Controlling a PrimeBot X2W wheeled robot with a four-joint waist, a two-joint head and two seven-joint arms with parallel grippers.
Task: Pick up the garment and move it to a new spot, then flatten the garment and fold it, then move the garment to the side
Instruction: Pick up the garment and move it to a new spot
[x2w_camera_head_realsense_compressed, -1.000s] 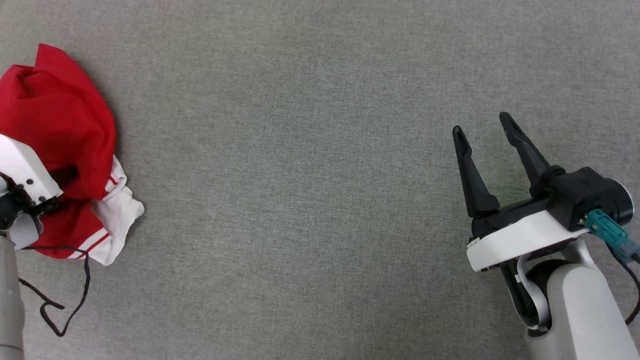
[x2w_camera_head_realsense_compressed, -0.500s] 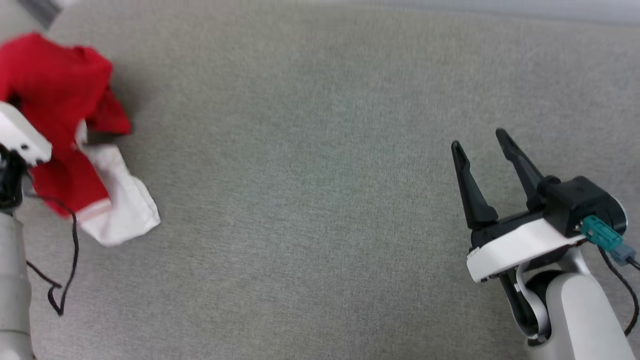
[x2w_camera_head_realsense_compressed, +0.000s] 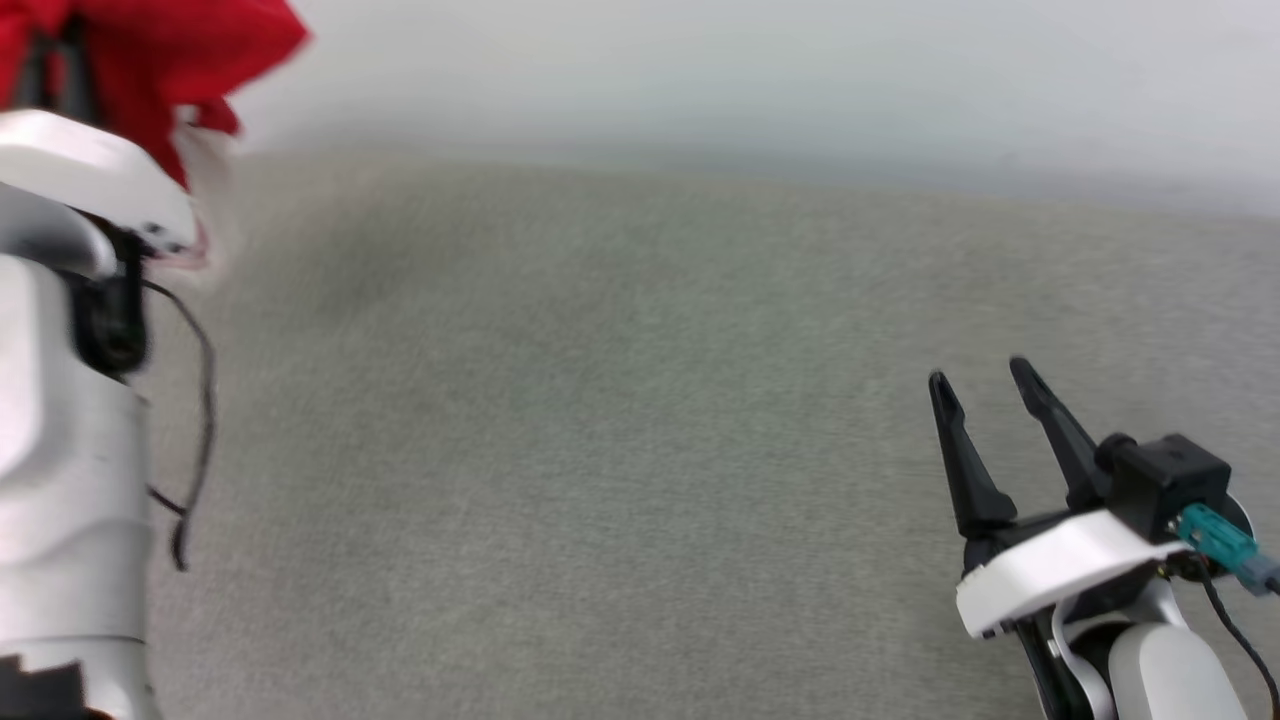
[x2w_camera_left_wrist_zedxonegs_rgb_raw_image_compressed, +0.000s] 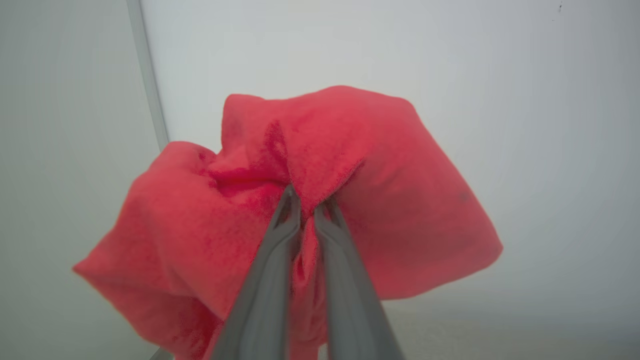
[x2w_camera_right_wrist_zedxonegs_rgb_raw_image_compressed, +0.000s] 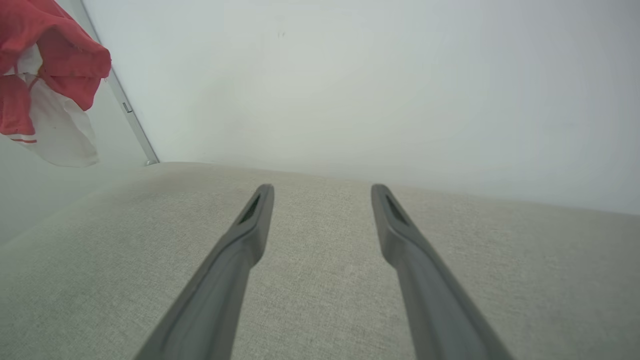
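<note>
Left gripper (x2w_camera_left_wrist_zedxonegs_rgb_raw_image_compressed: 306, 200): pressed together on a fold of red cloth; tips almost touching, with cloth pinched between them and bunched around both fingers.
Garment (x2w_camera_left_wrist_zedxonegs_rgb_raw_image_compressed: 350, 150): red jersey, crumpled into a loose bundle; hanging from the left gripper at the far left, clear of the counter, against the pale wall.
Sleeve (x2w_camera_right_wrist_zedxonegs_rgb_raw_image_compressed: 60, 135): white, drooping below the red bulk of the garment; thin red stripe near its hem.
Lettering: hidden in the folds; cannot be read.
Right gripper (x2w_camera_head_realsense_compressed: 978, 371): spread wide, nothing between the fingers; at the near right, over the counter, fingers pointing toward the far side; clear of the surface.
Counter (x2w_camera_head_realsense_compressed: 600, 450): grey woven cover, flat, running from the near edge to the wall.
Wall (x2w_camera_right_wrist_zedxonegs_rgb_raw_image_compressed: 350, 75): pale and plain, rising behind the far edge of the counter.
Metal strip (x2w_camera_right_wrist_zedxonegs_rgb_raw_image_compressed: 132, 117): thin, grey, upright at the far left corner; lower end meeting the far edge of the counter, just right of the garment in the right wrist view.
Left forearm (x2w_camera_head_realsense_compressed: 60, 450): pale casing along the left edge of the head view, blurred.
Cable (x2w_camera_head_realsense_compressed: 195, 400): black, hanging in a loose loop just beside the left forearm.
Connector (x2w_camera_head_realsense_compressed: 1215, 535): teal, plugged into the dark housing behind the right gripper.
</note>
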